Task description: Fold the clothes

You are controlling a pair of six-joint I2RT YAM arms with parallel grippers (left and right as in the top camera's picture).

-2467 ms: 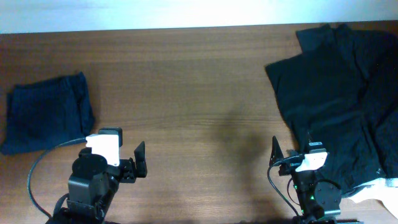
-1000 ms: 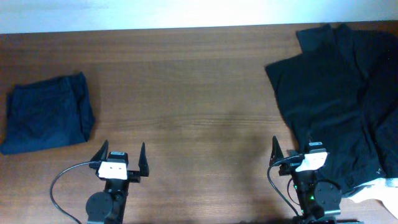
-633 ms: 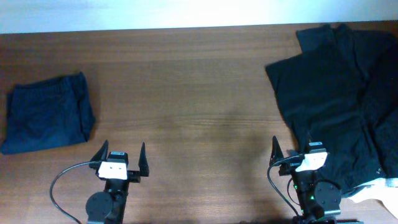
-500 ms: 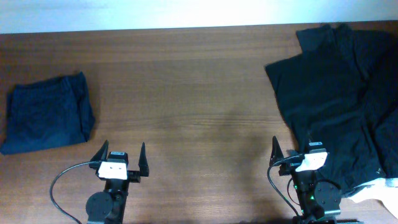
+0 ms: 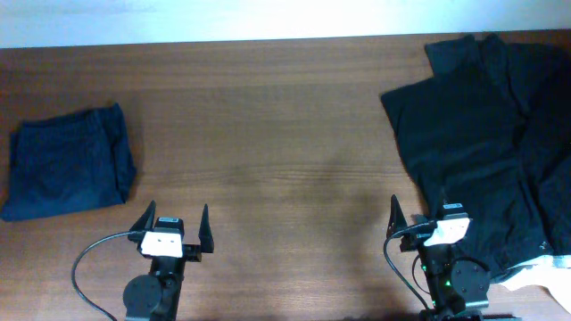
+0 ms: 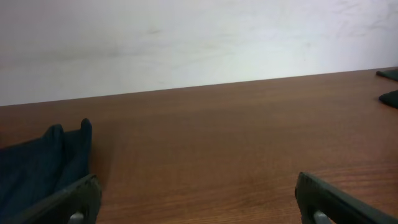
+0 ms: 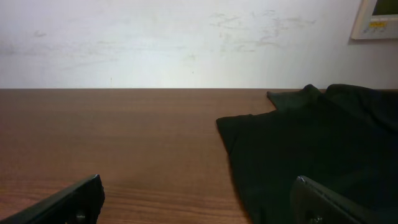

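Observation:
The navy-blue shorts (image 5: 67,162) lie folded at the table's left side; their edge shows at the left of the left wrist view (image 6: 37,163). A pile of larger black clothes (image 5: 486,125) lies spread at the right; it fills the right half of the right wrist view (image 7: 305,143). My left gripper (image 5: 174,223) is open and empty near the front edge, right of the shorts (image 6: 196,205). My right gripper (image 5: 419,214) is open and empty at the front, one finger over the black cloth's edge (image 7: 199,202).
The wooden table (image 5: 268,134) lies between the two garments. A white bit of cloth (image 5: 549,272) pokes out under the black pile at the front right corner. A pale wall (image 6: 186,37) stands behind the table's far edge.
The left arm has sunk a little and turned near the front edge, gripper facing forward and open. The right arm and the clothes have not moved.

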